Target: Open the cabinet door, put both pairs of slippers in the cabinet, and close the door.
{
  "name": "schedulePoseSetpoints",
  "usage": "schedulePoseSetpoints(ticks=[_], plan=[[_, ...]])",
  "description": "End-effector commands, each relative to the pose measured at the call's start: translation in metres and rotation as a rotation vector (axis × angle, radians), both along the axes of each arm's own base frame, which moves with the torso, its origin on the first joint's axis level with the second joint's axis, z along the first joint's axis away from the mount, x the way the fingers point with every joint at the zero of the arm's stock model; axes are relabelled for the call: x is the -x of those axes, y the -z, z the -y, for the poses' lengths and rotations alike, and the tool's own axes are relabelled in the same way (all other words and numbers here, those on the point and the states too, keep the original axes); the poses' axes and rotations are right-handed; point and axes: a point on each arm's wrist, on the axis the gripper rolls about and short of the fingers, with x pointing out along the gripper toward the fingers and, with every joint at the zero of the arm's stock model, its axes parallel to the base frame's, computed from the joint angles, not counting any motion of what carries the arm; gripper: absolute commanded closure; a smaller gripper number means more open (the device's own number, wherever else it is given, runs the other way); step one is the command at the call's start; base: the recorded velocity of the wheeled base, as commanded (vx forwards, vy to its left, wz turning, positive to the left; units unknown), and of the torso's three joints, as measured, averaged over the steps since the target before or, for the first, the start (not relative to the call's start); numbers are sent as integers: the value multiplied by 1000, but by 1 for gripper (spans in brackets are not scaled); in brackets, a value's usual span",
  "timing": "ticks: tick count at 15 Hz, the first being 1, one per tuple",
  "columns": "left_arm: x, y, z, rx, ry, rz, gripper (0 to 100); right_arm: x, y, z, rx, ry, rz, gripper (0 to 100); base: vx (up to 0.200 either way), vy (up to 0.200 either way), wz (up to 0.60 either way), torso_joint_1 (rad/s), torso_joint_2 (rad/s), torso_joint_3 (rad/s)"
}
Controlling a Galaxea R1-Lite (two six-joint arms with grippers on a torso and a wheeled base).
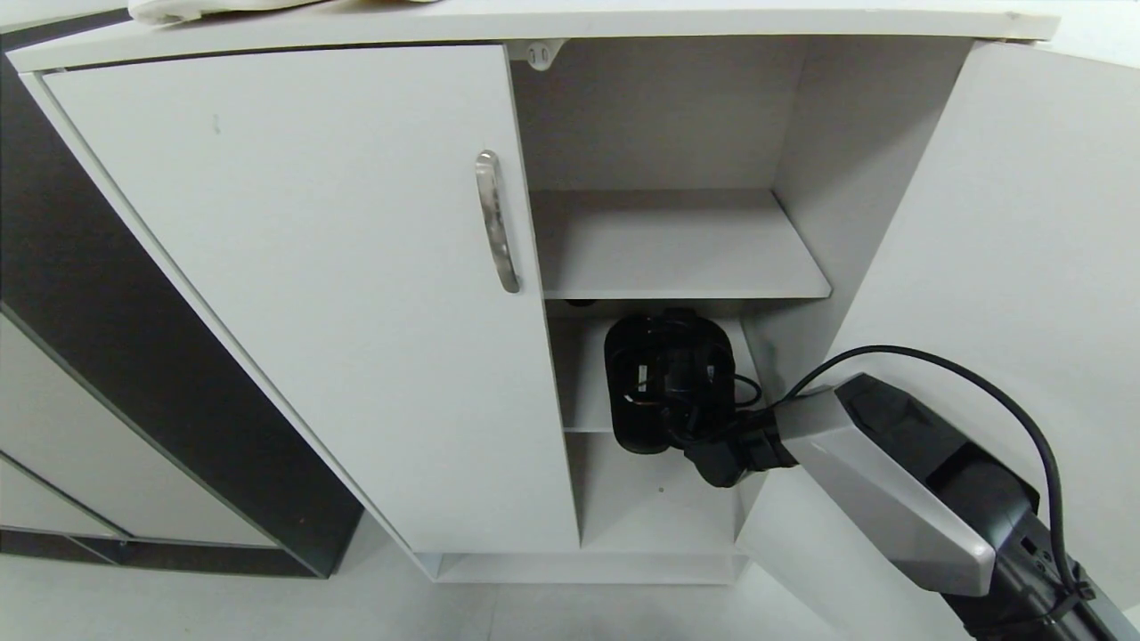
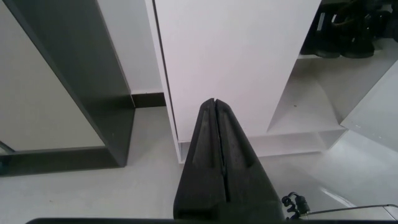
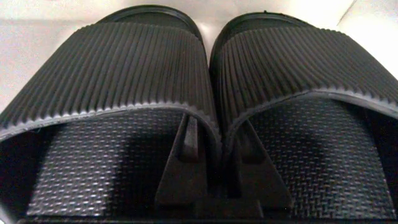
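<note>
A: What is standing on the floor (image 1: 223, 605)?
B: The white cabinet (image 1: 294, 294) is standing on it.
A: And on the cabinet?
B: Something white (image 1: 205, 7) is lying on its top (image 1: 712, 22). Black slippers (image 3: 143, 68) are showing at the middle shelf (image 1: 583, 387); whether they are touching it, I cannot tell.

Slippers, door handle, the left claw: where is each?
black slippers (image 3: 149, 74): right wrist view, ribbed strap.
door handle (image 1: 496, 223): head view, middle of bar.
left gripper (image 2: 214, 106): left wrist view, between shut fingertips.
</note>
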Motion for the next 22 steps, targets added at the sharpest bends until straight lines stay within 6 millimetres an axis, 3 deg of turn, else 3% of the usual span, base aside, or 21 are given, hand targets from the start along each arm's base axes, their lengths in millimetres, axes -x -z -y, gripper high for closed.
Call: schedulePoseSetpoints(ticks=[1,4,5,9,12,15,16,19,22], plan=[[0,0,0,0,0,-1,100,-1,2,0,1,2,-1,100,0,0,0,0,0,0],[0,0,0,0,0,-1,100,-1,4,0,3,3,-5,100,0,0,0,0,0,0],[0,0,0,0,-2,-1,100,-1,4,0,2,3,-4,0,0,0,0,0,0,0],[0,0,0,2,0,-2,100,13,-2,2,16,4,-25,0,0,0,0,0,0,0],[0,0,0,0,0,-1,100,41,-18,8,1,-14,1,0,0,0,0,0,0,0],[0,0,0,2,0,-2,100,78,-25,16,12,-47,-16,0,0,0,0,0,0,0],[0,0,0,2,0,-2,100,101,-27,22,18,-69,-21,0,0,0,0,0,0,0],[0,0,0,2,0,-2,100,142,-18,38,35,-113,-44,0,0,0,0,0,0,0],[0,0,0,9,0,-2,100,144,-10,41,33,-140,-51,0,0,0,0,0,0,0]])
